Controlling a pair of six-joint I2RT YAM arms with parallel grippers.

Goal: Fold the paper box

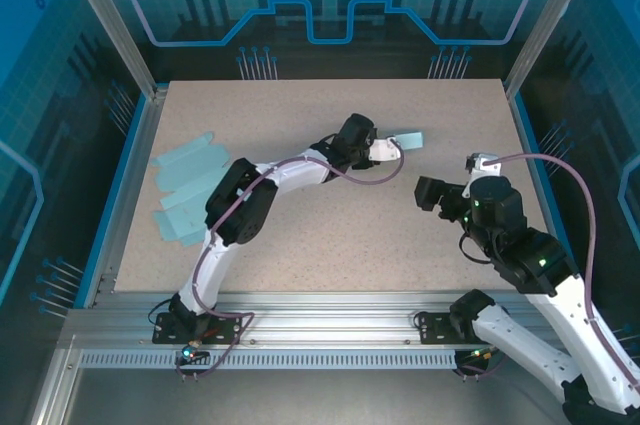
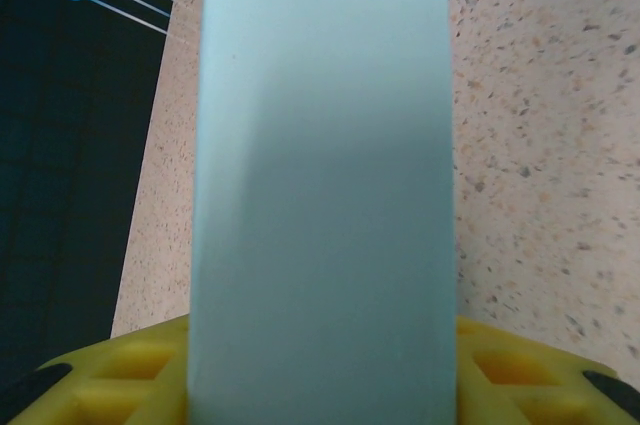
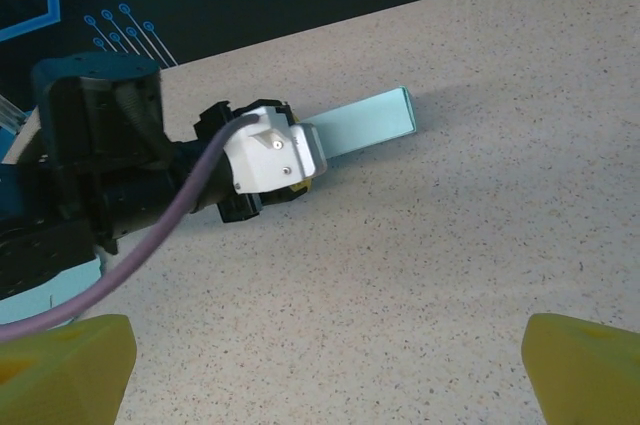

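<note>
A folded pale blue paper box [image 1: 405,139] lies low over the back middle of the table, and my left gripper [image 1: 390,148] is shut on its near end. Seen from the left wrist, the paper box [image 2: 320,175] runs up the centre with yellow fingers [image 2: 530,370] pressed against both its sides. From the right wrist the paper box [image 3: 365,120] sticks out of the left gripper's white housing [image 3: 270,157]. My right gripper [image 1: 422,191] stands open a short way to the box's near right, its yellow fingertips [image 3: 590,370] wide apart with bare table between them.
Several flat pale blue box blanks [image 1: 188,190] lie stacked at the table's left side; a corner of one blank [image 3: 50,290] shows in the right wrist view. A raised metal frame [image 1: 130,165] borders the speckled table [image 1: 330,245].
</note>
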